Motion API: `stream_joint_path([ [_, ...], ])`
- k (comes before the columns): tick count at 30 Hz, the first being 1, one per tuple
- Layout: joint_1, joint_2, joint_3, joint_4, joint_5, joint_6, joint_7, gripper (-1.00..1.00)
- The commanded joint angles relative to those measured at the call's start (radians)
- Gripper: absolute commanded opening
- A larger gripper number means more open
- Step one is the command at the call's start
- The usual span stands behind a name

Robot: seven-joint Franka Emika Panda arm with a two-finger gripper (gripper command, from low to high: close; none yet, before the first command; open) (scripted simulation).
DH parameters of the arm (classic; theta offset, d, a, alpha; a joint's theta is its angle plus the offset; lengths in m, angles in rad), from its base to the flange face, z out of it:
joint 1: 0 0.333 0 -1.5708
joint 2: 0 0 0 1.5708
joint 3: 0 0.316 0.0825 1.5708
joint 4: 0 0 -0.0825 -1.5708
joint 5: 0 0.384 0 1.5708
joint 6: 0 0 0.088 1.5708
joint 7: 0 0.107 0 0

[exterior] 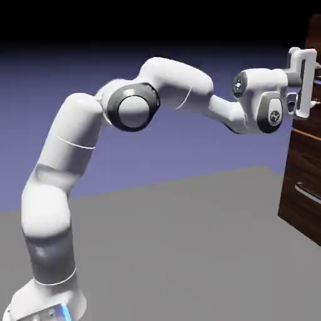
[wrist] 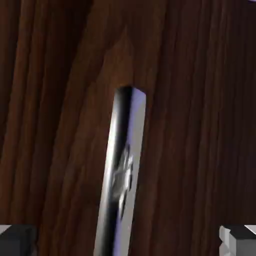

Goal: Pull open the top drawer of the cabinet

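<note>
Dark striped wood of the top drawer [wrist: 200, 125] fills the hand view, with its silver handle [wrist: 122, 170] running up from the bottom edge to mid picture. My gripper [wrist: 127, 243] is open: one grey fingertip [wrist: 15, 241] shows at the lower left and the other at the lower right, the handle between them and untouched. In the exterior view the gripper [exterior: 311, 84] is level with the upper part of the cabinet [exterior: 304, 182] at the picture's right edge, and the hand hides the handle there.
A lower drawer with a silver bar handle [exterior: 307, 193] sits below the hand. The grey floor [exterior: 188, 251] stretches between the robot's base and the cabinet. The arm arches from the lower left across to the cabinet.
</note>
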Motion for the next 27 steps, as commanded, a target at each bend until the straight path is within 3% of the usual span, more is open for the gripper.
stream_joint_path([
  [1,-0.001,0.02,-0.002,0.026,-0.005,0.008,0.034,0.0],
  [13,-0.082,0.255,0.153,0.413,-0.015,-0.155,-0.038,0.0],
  [14,-0.082,0.255,0.153,0.413,-0.015,-0.155,-0.038,-1.0],
  [21,-0.073,0.228,0.073,0.389,-0.223,-0.136,0.223,-1.0],
  [27,0.019,0.106,-0.085,0.181,-0.195,-0.038,0.278,-1.0],
])
